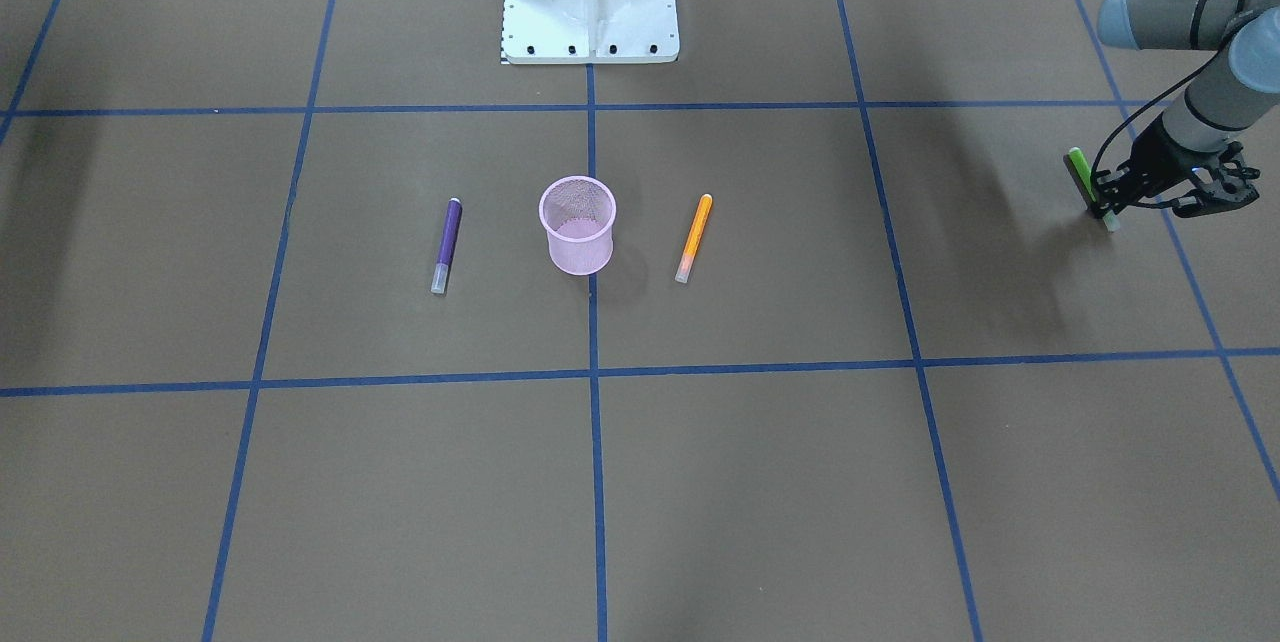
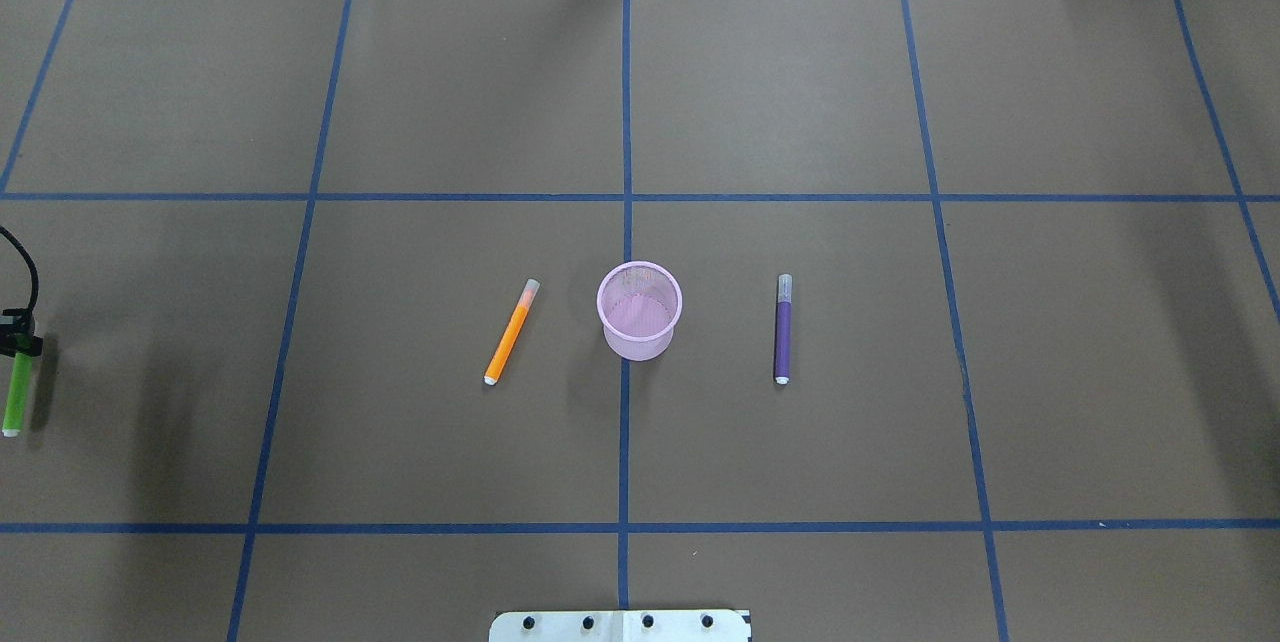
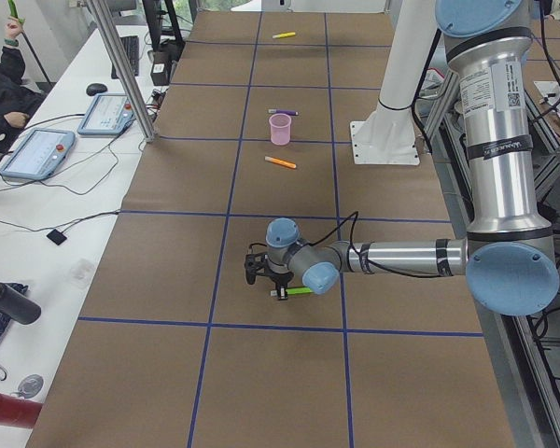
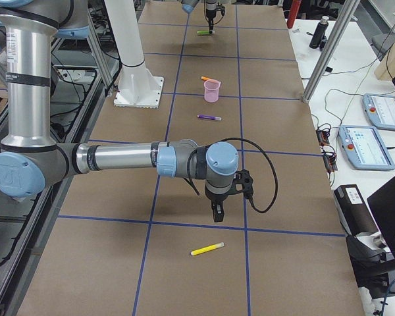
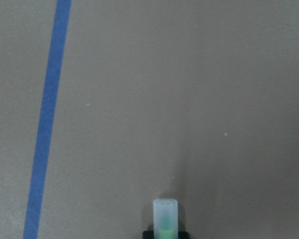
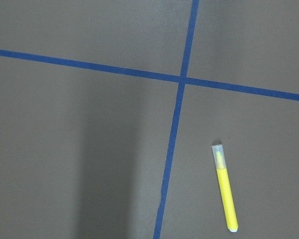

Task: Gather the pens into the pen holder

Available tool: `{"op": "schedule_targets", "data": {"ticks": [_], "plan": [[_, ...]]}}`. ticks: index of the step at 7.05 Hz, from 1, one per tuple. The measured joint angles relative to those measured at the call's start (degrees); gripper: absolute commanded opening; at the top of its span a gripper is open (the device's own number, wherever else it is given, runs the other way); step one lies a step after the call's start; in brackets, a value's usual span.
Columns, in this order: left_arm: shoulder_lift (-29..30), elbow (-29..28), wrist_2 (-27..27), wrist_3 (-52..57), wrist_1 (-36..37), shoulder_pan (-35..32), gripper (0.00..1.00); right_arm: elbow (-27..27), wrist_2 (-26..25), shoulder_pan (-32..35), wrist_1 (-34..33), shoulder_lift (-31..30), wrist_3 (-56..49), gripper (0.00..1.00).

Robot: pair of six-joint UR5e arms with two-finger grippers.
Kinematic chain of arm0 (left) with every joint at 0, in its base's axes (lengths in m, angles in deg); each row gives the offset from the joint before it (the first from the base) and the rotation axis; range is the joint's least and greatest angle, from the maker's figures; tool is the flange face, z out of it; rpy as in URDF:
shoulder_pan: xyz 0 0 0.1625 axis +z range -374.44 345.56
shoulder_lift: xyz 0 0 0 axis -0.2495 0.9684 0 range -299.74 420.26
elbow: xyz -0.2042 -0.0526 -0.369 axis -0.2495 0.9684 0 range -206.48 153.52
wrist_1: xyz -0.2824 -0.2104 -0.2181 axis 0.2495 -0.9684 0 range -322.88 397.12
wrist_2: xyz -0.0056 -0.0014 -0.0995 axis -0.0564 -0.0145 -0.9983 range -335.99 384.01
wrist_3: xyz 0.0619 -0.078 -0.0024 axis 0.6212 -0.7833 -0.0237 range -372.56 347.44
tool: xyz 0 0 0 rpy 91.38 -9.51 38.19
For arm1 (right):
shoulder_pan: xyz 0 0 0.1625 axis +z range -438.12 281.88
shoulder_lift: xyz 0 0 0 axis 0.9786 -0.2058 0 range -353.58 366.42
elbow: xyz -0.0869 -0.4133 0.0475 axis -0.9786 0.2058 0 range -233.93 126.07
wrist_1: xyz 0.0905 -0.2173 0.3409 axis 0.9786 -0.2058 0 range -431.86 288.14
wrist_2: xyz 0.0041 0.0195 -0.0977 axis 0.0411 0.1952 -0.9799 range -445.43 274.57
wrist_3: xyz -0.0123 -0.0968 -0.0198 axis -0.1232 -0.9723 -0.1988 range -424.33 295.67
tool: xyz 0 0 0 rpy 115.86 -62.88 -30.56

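Note:
The pink mesh pen holder (image 2: 640,312) stands upright at the table's middle. An orange pen (image 2: 511,332) lies to its left and a purple pen (image 2: 783,329) to its right, both flat on the table. At the far left edge my left gripper (image 2: 20,347) is shut on a green pen (image 2: 17,392). The front-facing view shows that green pen (image 1: 1083,180) tilted, its whitish cap low by the table. A yellow pen (image 4: 207,249) lies just beyond my right gripper (image 4: 216,214). I cannot tell whether that gripper is open or shut.
The robot's white base (image 1: 590,2) stands at the table's near edge, behind the pen holder. Blue tape lines grid the brown table. A side bench with tablets (image 3: 37,149) and a seated person (image 3: 0,84) runs along the far side.

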Motion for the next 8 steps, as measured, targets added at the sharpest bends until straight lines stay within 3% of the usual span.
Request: {"op": "schedule_targets", "data": {"ticks": [2,5,8], "plan": [[0.9,4.8,-0.4,0.2,0.2,-2.9,0.00,0.1,-0.3,0.0,0.0,0.2,-0.2,1.00],[9.8,7.8,-0.2,0.4,0.1,-10.1,0.00,4.2,-0.3,0.0,1.4,0.6,-0.4,1.00],[19.4,9.5,4.0,0.0,0.2,-11.4,0.00,14.8,0.1,0.0,14.2,0.6,-0.5,1.00]]}}
